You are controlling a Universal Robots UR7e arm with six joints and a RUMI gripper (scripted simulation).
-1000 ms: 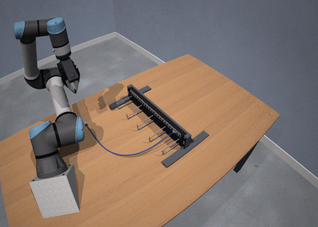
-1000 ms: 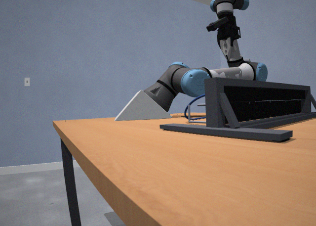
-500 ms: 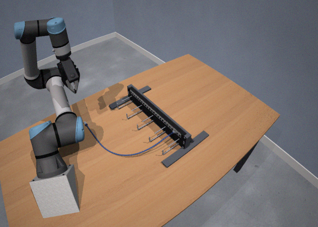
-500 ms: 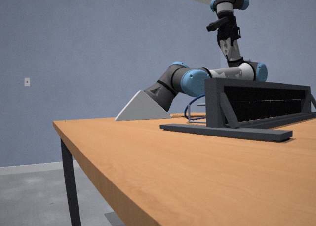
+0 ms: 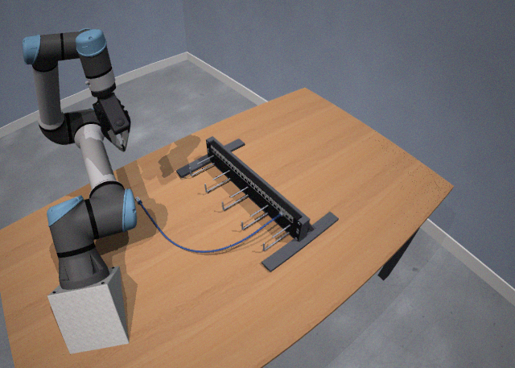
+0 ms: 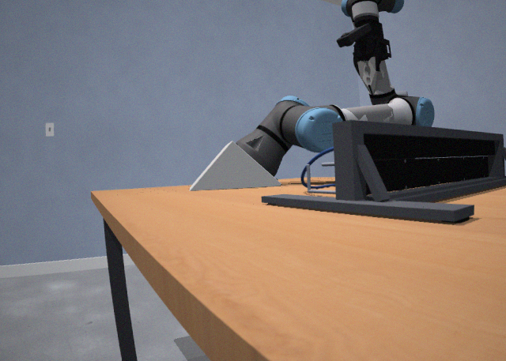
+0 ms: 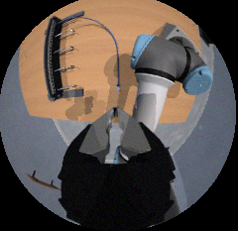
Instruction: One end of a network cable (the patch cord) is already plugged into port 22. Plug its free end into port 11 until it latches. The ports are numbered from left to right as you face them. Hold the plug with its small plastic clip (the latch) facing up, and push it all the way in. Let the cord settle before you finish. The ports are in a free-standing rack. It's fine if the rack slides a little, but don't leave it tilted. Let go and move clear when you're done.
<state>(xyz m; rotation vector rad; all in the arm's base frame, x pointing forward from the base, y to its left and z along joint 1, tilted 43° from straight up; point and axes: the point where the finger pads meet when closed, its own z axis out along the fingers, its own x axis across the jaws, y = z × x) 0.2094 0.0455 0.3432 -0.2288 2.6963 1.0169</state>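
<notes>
The gripper (image 5: 123,146) hangs high above the worktop (image 5: 353,168), jaws pressed together with nothing between them. Well below it, beside the arm's lower joint, the free plug (image 5: 138,199) of the blue patch cord (image 5: 199,249) lies on the wood. The cord curves to the right end of the rack (image 5: 257,187), which stands upright on flat feet.

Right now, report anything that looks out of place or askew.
The tool is shut on nothing, high above the table. The cord's free plug lies beside the arm's lower joint, ungrasped. The rack stands level, not tilted.
</notes>
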